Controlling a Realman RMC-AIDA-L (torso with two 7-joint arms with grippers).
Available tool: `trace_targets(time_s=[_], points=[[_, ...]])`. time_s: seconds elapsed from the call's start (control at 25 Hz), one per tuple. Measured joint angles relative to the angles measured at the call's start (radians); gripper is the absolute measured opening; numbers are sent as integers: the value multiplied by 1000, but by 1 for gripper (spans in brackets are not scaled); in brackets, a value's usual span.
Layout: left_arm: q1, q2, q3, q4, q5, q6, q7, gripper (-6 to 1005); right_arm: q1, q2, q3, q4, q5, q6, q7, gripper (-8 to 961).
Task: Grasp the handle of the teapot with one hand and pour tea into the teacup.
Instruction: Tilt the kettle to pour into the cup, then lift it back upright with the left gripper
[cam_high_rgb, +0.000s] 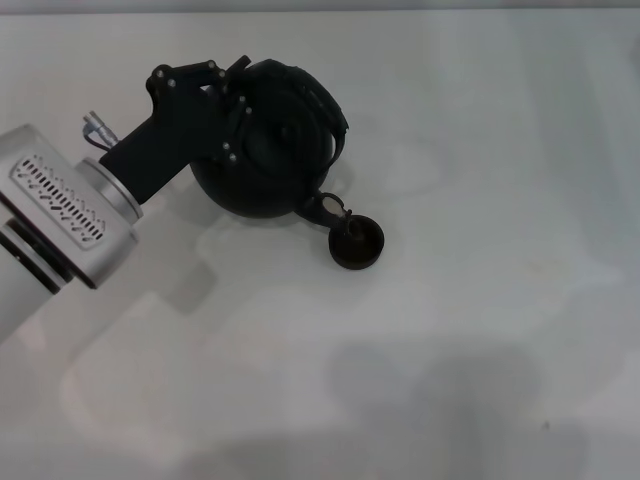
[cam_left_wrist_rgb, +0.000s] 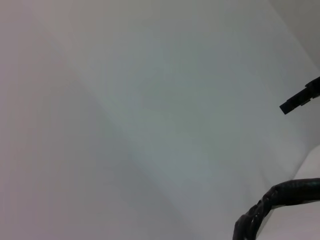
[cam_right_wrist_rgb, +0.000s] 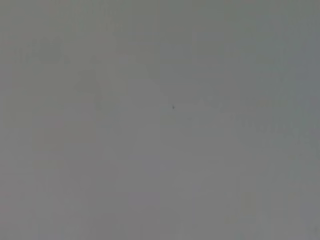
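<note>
Left arm reaches in from the near left, silver wrist low, black forearm link angled up toward the teapot (cam_high_rgb: 270, 150). Left pincer (cam_high_rgb: 232, 90) sits at the teapot's top, closed on the handle (cam_high_rgb: 325, 105), holding the pot tipped spout-down. Right arm is out of view.

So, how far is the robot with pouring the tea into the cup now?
Done: the left gripper has the teapot by its handle. In hand: the teapot is tipped, with its spout just over the teacup on the white table, so pouring looks under way, though no stream of tea can be seen. Left: finish pouring and set the teapot upright. The right gripper is out of view.
</note>
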Motion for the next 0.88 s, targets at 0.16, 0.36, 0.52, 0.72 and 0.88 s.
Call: trace_targets(time_s=[0.16,0.36,0.52,0.72,0.88], points=[[3,0,0,0,0,4,0,111,0,0,0,0,0,0,0,856],[4,1,2,1,0,5,1,110,0,0,0,0,0,0,0,856],[3,2,3,0,0,5,12,109,1,0,0,1,0,0,0,856],[3,2,2,4,0,5,28,111,0,0,1,7,0,2,10,856],[3,2,3,4,0,5,28,110,1,0,1,9,0,2,10,856]])
